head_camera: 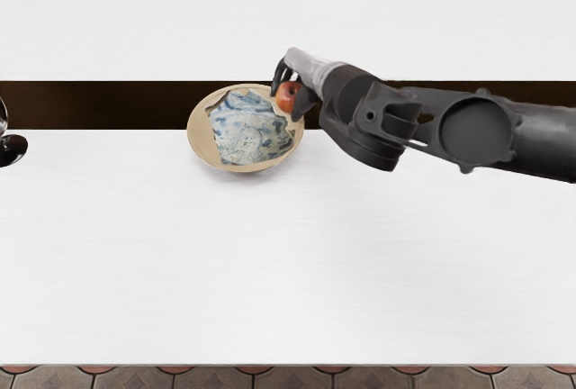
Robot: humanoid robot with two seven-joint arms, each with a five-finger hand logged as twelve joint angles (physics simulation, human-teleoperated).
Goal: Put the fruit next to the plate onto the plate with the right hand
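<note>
A small red fruit (pixel 288 94), like an apple, is held in my right hand (pixel 291 90), whose dark fingers curl around it. The hand and fruit hover at the right rim of the plate (pixel 199 140), a tan dish with a blue and white pattern inside. My right arm (pixel 468 132) reaches in from the picture's right edge across the table. The fruit seems lifted off the table; whether it touches the plate's rim is unclear. No left arm shows.
The plate sits at the far edge of the white table (pixel 270 263), beside a dark gap with another white surface (pixel 270 29) behind. A dark glass base (pixel 9 148) shows at the left edge.
</note>
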